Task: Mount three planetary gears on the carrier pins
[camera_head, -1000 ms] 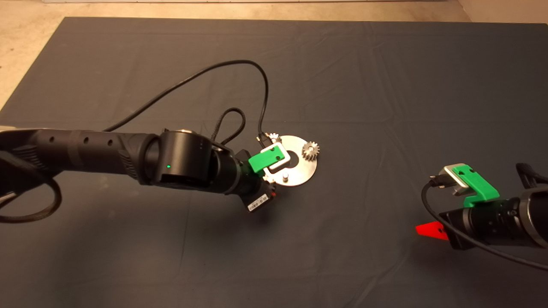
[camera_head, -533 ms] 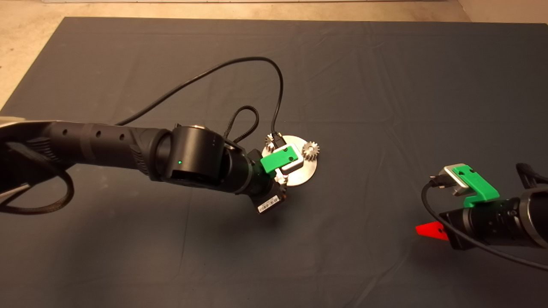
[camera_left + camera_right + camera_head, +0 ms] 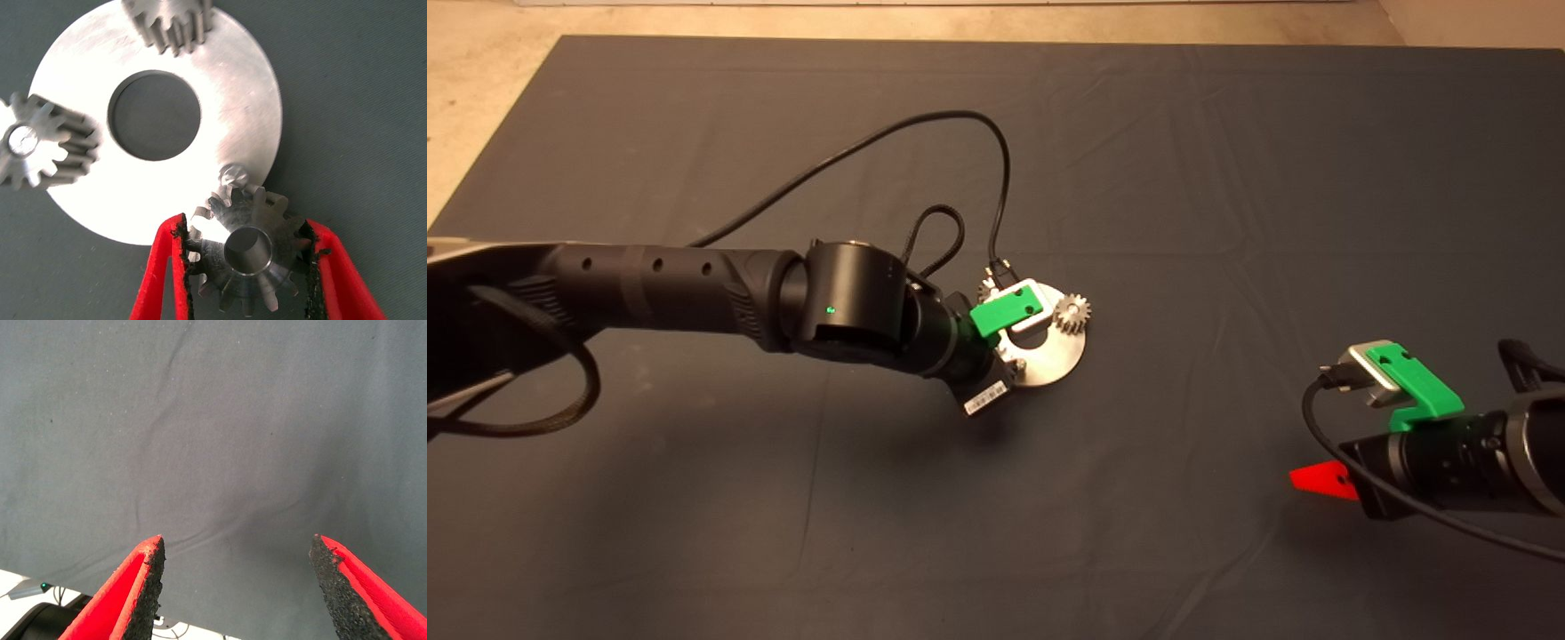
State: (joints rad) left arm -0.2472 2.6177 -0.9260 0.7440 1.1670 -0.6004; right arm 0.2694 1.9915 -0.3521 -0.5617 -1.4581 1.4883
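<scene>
In the left wrist view my left gripper (image 3: 245, 230) is shut on a planetary gear (image 3: 248, 260), held flat by its teeth between the red fingers (image 3: 160, 267). Just beyond it stands a bare carrier pin (image 3: 233, 175) near the rim of the silver disc (image 3: 227, 87). The gear's hole is beside the pin, not over it. Two more gears (image 3: 43, 143) (image 3: 170, 23) sit on the other pins. From above, my left arm (image 3: 854, 307) covers part of the disc (image 3: 1060, 357), and one seated gear (image 3: 1073, 313) shows clearly, the other only partly. My right gripper (image 3: 237, 570) is open over bare mat.
A black cable (image 3: 925, 133) loops over the mat behind the left wrist. The right arm (image 3: 1432, 444) rests at the mat's lower right. Pale floor (image 3: 480, 107) borders the mat at the far left.
My left arm has reached further right over the disc, carrying the gear with it. The right arm has not moved.
</scene>
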